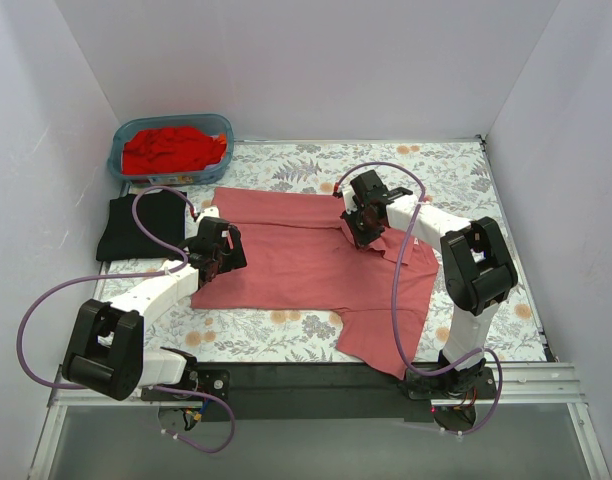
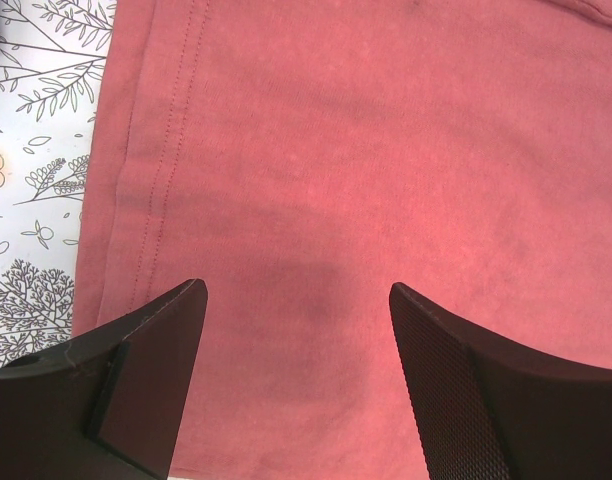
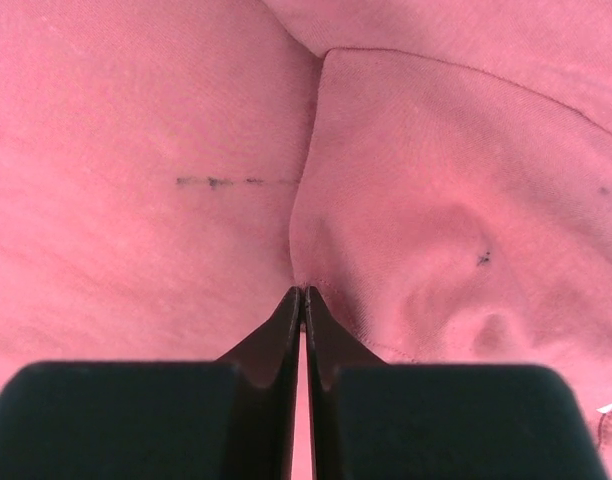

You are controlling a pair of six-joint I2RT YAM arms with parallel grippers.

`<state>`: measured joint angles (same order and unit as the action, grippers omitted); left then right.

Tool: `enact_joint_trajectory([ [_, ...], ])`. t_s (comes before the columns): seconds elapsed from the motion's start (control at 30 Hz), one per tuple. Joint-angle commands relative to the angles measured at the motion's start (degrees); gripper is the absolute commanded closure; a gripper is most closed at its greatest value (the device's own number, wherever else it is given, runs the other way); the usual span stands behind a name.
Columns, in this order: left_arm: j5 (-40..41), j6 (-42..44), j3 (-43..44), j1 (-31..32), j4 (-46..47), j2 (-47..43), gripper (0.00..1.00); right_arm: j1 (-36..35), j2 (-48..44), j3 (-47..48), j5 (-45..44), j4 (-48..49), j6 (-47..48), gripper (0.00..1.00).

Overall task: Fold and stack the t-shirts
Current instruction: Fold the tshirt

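A salmon-pink t-shirt (image 1: 296, 265) lies spread across the middle of the floral table cover (image 1: 276, 335). My left gripper (image 1: 218, 255) hovers over its left part, near the stitched hem. In the left wrist view that gripper (image 2: 298, 288) is open, with only pink cloth (image 2: 386, 150) below the gap. My right gripper (image 1: 358, 232) is at the shirt's upper right part. In the right wrist view it (image 3: 303, 290) is shut, pinching a raised fold of the pink shirt (image 3: 406, 200) at its tips. A folded black t-shirt (image 1: 136, 228) lies at the left. Bright red t-shirts (image 1: 171, 148) are heaped in a basket.
The blue basket (image 1: 114, 160) stands at the back left corner against the white walls. One part of the pink shirt hangs towards the table's near edge at the right (image 1: 371, 345). Purple cables loop from both arms. Floral cover (image 2: 36, 150) shows left of the hem.
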<state>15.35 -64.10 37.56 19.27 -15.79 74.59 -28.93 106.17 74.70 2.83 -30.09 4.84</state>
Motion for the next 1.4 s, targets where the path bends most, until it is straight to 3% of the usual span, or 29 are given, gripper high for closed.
enact_joint_trajectory([
  [0.0,0.0,0.6,0.8,0.3,0.9,-0.1,0.27,-0.1,-0.5,0.6,2.4,-0.6,-0.4,0.94],
  [0.6,-0.1,0.8,0.9,0.5,0.8,0.0,0.28,-0.1,3.0,3.3,9.6,-1.6,-12.6,0.87],
  [0.77,-1.5,0.3,0.8,0.7,0.8,-0.6,0.27,-0.1,3.3,5.0,11.9,-1.8,-15.2,0.74],
  [0.9,-6.1,-1.2,2.9,1.6,-0.6,-1.6,0.27,0.8,-1.6,4.9,11.8,-1.8,-15.6,0.62],
  [1.1,-15.1,-7.8,12.0,5.2,-2.3,0.5,0.27,12.3,-14.6,-5.3,12.7,1.2,-18.7,0.59],
  [1.37,-22.5,-15.2,23.2,14.9,1.3,13.9,0.30,30.7,-25.7,-23.9,20.7,10.9,-24.3,0.66],
])
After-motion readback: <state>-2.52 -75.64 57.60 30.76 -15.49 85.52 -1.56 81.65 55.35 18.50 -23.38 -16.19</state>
